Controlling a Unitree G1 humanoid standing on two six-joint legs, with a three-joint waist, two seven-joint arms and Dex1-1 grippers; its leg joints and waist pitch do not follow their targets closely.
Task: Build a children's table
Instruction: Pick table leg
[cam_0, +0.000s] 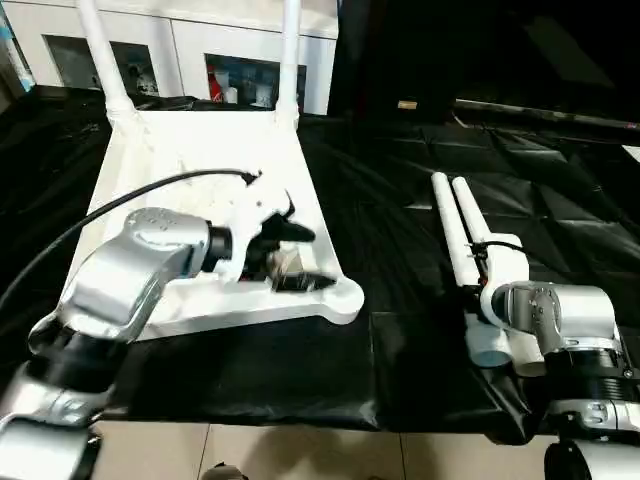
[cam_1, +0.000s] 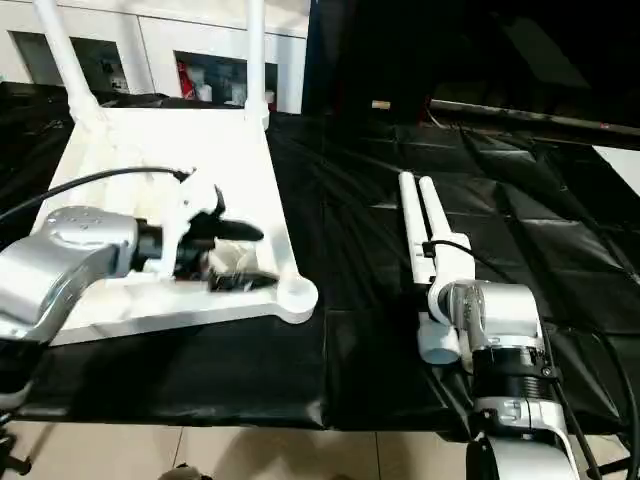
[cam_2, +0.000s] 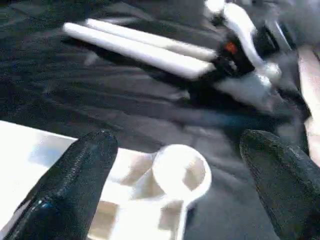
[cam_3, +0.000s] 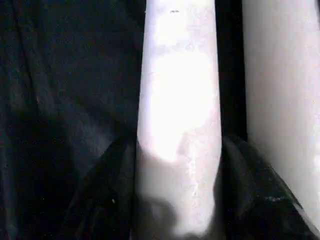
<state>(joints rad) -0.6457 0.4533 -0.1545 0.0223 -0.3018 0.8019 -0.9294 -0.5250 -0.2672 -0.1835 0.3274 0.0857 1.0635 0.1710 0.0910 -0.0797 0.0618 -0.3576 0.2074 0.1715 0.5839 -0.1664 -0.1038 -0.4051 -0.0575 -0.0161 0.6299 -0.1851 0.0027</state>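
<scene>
Straddling the nearer of two loose legs (cam_3: 180, 125), the right end effector (cam_3: 177, 190) is closing, one black finger on each side, with the second leg (cam_1: 432, 215) lying just beside on the desk (cam_0: 560, 190). Wide open, the left end effector (cam_0: 290, 255) is hovering over the inverted tabletop (cam_0: 200, 160), the empty corner socket (cam_2: 181, 170) sitting between its fingertips. For a secure lift, keep the leg centred between the fingers before raising it toward that socket.

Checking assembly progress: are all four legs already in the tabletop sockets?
No. Two legs lie loose side by side on the black cloth, and the near corner socket is empty.
</scene>
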